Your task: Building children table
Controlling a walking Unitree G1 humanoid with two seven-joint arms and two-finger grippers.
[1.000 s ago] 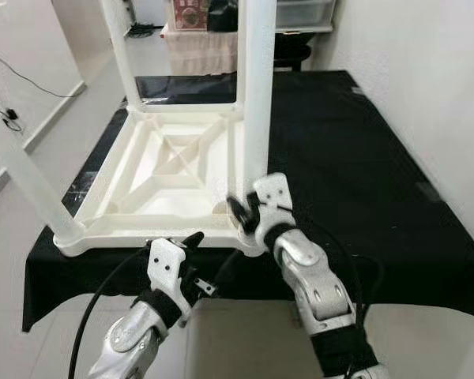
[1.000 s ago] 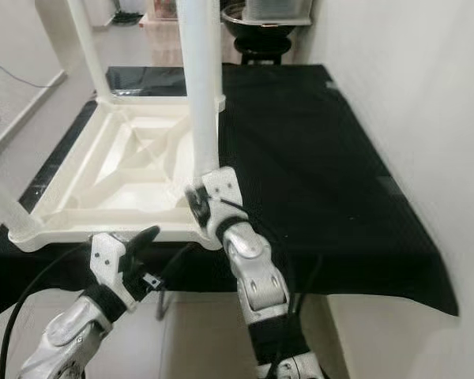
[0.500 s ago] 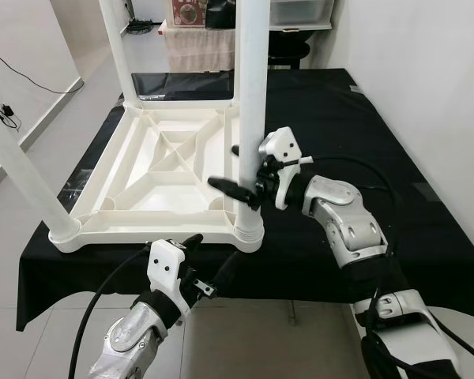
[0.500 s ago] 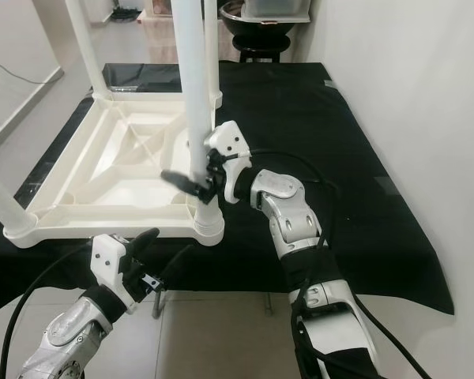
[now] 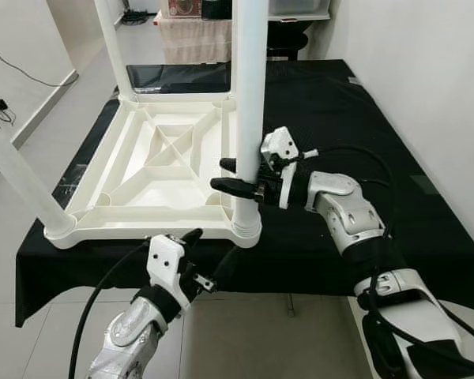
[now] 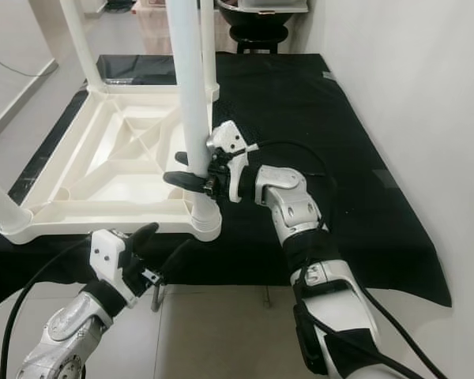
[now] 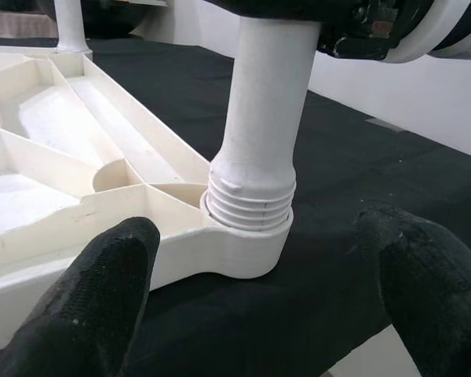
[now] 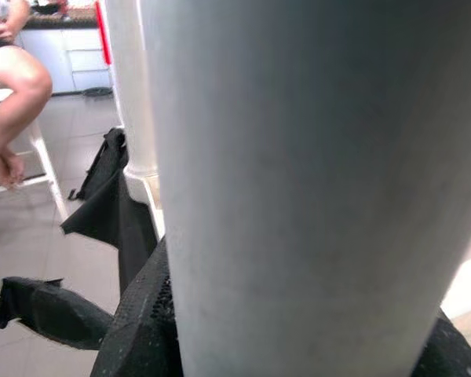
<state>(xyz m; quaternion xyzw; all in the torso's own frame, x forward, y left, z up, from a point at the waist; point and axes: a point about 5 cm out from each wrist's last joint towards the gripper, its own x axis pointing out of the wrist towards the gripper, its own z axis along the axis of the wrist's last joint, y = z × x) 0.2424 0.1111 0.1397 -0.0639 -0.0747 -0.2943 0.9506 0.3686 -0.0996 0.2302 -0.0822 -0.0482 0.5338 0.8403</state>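
Upturned white table top on black cloth, legs up

Right gripper clamps the near-right leg just above its threaded socket, one finger each side. Left gripper hangs below the table edge, fingers spread wide, holding nothing, pointed at that socket

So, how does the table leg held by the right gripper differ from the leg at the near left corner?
The near right leg stands upright, with the right gripper closed around it; the near left leg leans outward and nothing touches it. The near right leg's ribbed thread shows above its socket, so it seems not fully screwed in; no thread is visible at the near left leg's base. Both are white plastic tubes in corners of the upturned tabletop.
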